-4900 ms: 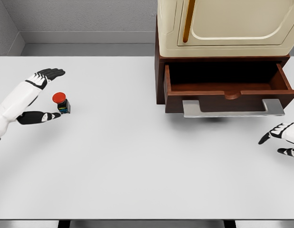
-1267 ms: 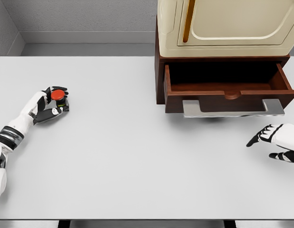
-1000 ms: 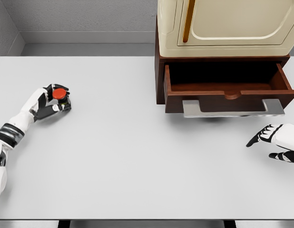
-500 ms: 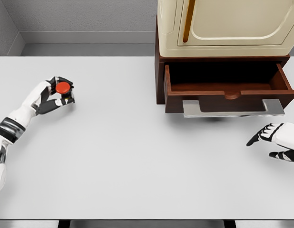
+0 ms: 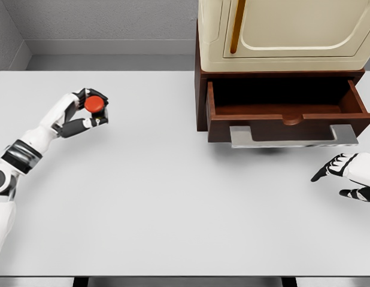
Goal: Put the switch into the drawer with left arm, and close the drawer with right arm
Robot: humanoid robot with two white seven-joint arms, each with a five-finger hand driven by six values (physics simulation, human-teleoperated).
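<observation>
Arm at the far left, white, reaching in from the lower-left edge across the white table (image 5: 173, 209). Left hand (image 5: 80, 112) at its end, fingers (image 5: 83, 124) curled around the switch (image 5: 95, 105), gripping it from both sides with the red button on top facing up. Switch over the left part of the table, well apart from the drawer; cannot tell whether lifted clear of the surface or just touching it.

Further right, brown wooden cabinet (image 5: 202, 89) standing at the back of the table, with a cream-coloured appliance (image 5: 281, 30) sitting on top. Drawer (image 5: 287, 113) pulled out toward the front, dark inside, with a flat grey metal handle (image 5: 293, 136) across its front.

At the far right edge, right hand (image 5: 346, 176) low over the table, below and just to the right of the drawer handle, not touching it. Fingers loosely spread, dark fingertips (image 5: 320, 175) pointing left, holding nothing.
</observation>
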